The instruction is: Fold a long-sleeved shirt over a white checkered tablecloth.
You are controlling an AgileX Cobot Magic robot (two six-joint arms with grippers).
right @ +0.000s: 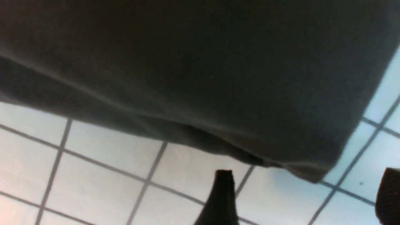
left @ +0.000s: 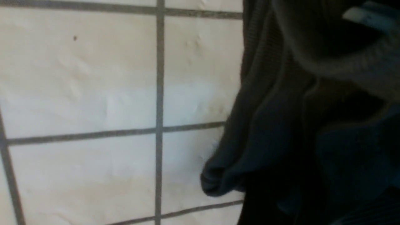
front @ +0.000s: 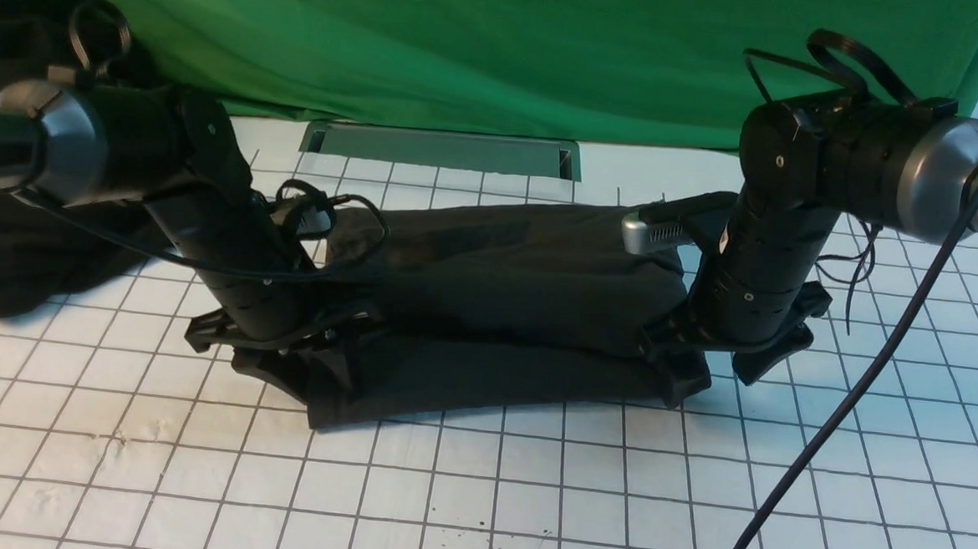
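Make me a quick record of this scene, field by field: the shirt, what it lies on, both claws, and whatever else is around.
shirt: long-sleeved shirt, folded into a wide band, lying flat
surface: white checkered tablecloth
left claw: left claw low at the shirt's left end; open or shut not clear
right claw: right claw open at the shirt's right end, nothing between its fingers
background: green fabric sheet behind; dark garment heap at far left
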